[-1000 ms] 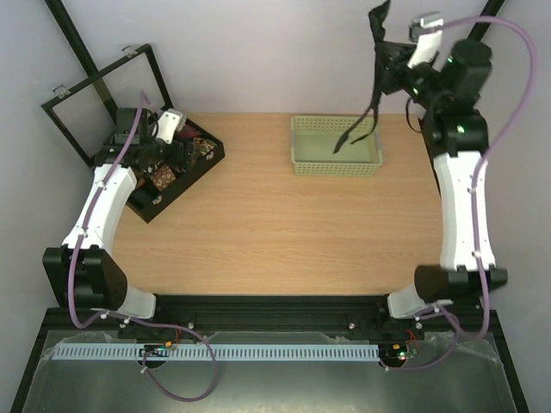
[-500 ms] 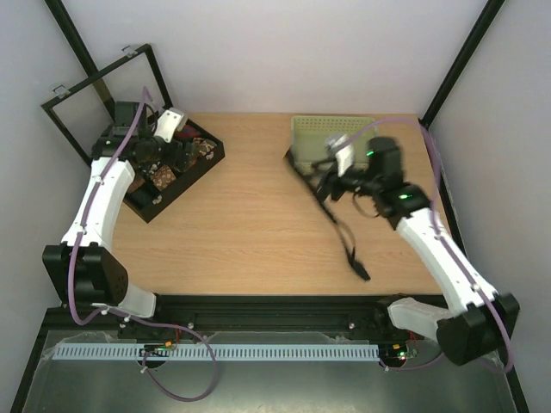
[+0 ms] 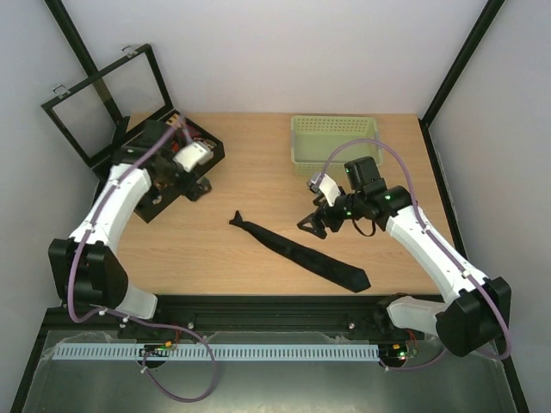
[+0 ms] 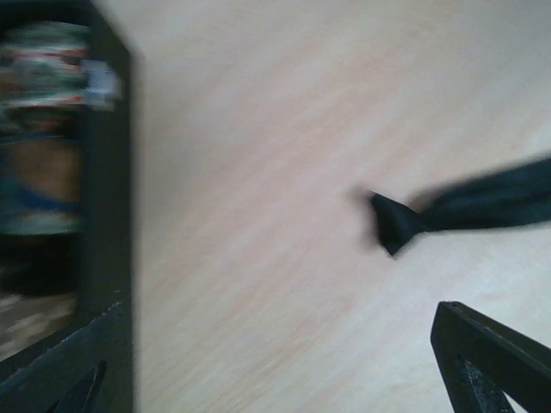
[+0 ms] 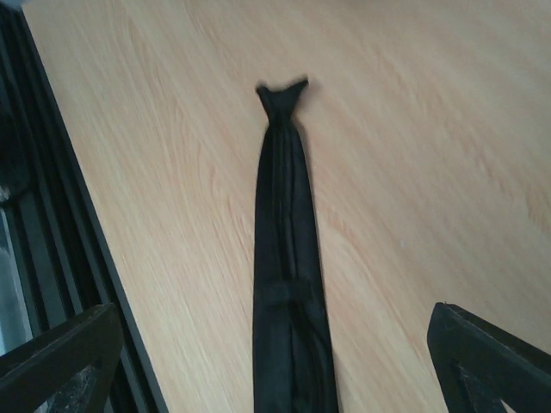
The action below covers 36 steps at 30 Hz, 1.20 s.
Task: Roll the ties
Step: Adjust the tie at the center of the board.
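A plain black tie lies flat and unrolled on the wooden table, running diagonally from its narrow end at centre to its wide end near the front edge. My right gripper hovers just above its middle, open, with the tie running lengthwise between the fingers and untouched. My left gripper is open beside the black box. In the left wrist view the tie's narrow end lies ahead to the right, clear of the gripper. Blurred patterned shapes sit in the box.
A pale green perforated basket stands at the back of the table, behind the right arm. The box's framed lid leans open at the back left. The table's dark front rail runs close beside the tie.
The right arm swung down from above the basket, laid the black tie out on the table and opened. The left gripper moved from over the box toward the table's middle.
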{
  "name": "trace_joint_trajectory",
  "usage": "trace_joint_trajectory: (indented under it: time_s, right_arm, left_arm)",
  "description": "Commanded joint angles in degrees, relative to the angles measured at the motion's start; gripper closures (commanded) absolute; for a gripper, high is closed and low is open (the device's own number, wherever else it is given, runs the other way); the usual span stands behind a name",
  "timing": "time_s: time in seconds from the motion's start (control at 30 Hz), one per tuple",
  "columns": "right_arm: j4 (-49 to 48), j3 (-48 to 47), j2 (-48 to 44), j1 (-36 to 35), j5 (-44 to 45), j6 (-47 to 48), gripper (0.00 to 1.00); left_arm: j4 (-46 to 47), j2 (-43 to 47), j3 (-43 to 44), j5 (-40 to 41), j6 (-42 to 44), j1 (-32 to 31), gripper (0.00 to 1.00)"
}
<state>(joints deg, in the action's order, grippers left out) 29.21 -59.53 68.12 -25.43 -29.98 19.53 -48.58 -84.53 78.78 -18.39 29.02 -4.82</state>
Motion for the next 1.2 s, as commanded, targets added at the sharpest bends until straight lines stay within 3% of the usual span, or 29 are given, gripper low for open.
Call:
trace_joint_trajectory:
  time_s: [0.0, 0.1, 0.23, 0.43, 0.63, 0.77, 1.0, 1.17]
  right_arm:
    - [13.14, 2.58, 2.52, 4.15, -1.32, 6.39, 0.06]
    - [16.92, 4.38, 3.78, 7.47, 1.48, 9.34, 0.22]
    - [21.31, 5.50, 6.15, 9.64, 7.97, 12.32, 0.44]
    - [23.25, 7.29, 13.49, 9.69, 13.66, 13.52, 0.59]
    - [15.95, 10.75, 20.59, 9.53, 16.05, 13.83, 0.65]
    - [9.68, 9.71, 26.31, 9.49, 19.60, 16.52, 0.66]
    - [4.80, -4.41, 38.63, 9.01, 23.57, 19.43, 0.69]
    - [14.43, -17.42, 42.19, 9.22, 21.16, 20.29, 0.72]
  left_arm:
    - [-0.25, -0.97, -7.43, -0.44, 8.13, -8.92, 0.01]
    - [4.92, -3.94, -10.89, -0.74, 11.30, -14.42, 0.03]
    - [8.49, -11.36, -10.37, -1.84, 14.64, -20.16, 0.13]
    - [14.04, -20.57, -7.33, -1.19, 10.41, -21.33, 0.26]
    - [15.16, -25.02, -5.92, 2.82, 3.69, -21.37, 0.41]
    - [15.49, -23.90, -10.43, 7.44, 1.62, -21.08, 0.55]
    - [15.61, -16.46, -20.80, 10.83, -0.27, -20.08, 0.60]
    - [14.44, -12.52, -23.32, 9.85, -2.01, -18.01, 0.60]
